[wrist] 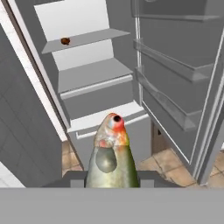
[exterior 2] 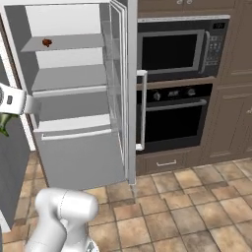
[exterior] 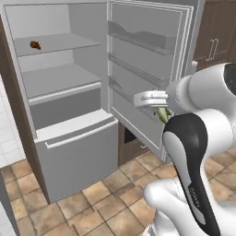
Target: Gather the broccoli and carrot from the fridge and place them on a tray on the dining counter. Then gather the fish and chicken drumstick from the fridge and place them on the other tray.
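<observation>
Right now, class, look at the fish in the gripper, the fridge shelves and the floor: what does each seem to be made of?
Fish: flesh with a glossy, scaly-looking skin, olive-silver with a red eye; it sits between the gripper fingers.
Fridge shelves: smooth matte grey, probably plastic or painted metal; flat and uniform.
Floor: brownish stone or ceramic tiles, with mottled tones and dark grout lines.

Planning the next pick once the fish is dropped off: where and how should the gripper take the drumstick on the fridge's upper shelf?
Likely from the open front. The drumstick lies near the left wall on the upper shelf, so come in level and close across it. Which end is thin is too small to tell.
</observation>
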